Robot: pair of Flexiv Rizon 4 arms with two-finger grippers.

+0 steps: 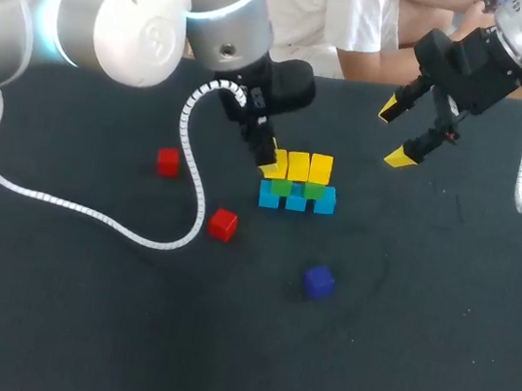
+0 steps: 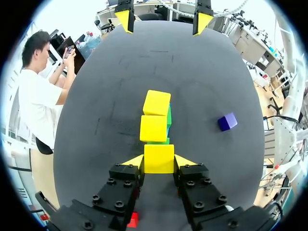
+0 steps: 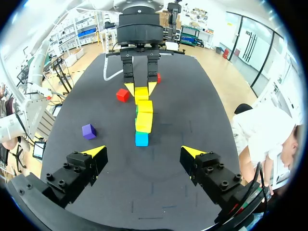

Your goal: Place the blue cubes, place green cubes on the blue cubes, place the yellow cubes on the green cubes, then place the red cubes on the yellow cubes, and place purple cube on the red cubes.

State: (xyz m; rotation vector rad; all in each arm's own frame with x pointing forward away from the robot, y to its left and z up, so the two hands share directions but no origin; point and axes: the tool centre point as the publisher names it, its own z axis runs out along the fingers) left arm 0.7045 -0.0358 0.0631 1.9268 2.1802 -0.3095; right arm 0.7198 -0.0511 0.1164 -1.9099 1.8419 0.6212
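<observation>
A low wall stands mid-table: blue cubes (image 1: 296,202) at the bottom, green cubes (image 1: 297,189) on them, yellow cubes (image 1: 309,166) on top. My left gripper (image 1: 272,166) is shut on the yellow cube (image 2: 159,158) at the wall's left end, which sits slightly out of line with the other two yellow cubes (image 2: 153,128). My right gripper (image 1: 395,133) hangs open and empty above the table, right of the wall. Two red cubes (image 1: 168,161) (image 1: 222,223) and a purple cube (image 1: 319,281) lie loose on the mat.
The dark mat (image 1: 418,327) covers the table. The left arm's white cable (image 1: 91,214) loops across the mat near the red cubes. In the right wrist view the purple cube (image 3: 88,131) lies beside the wall, with a red cube (image 3: 122,95) further on.
</observation>
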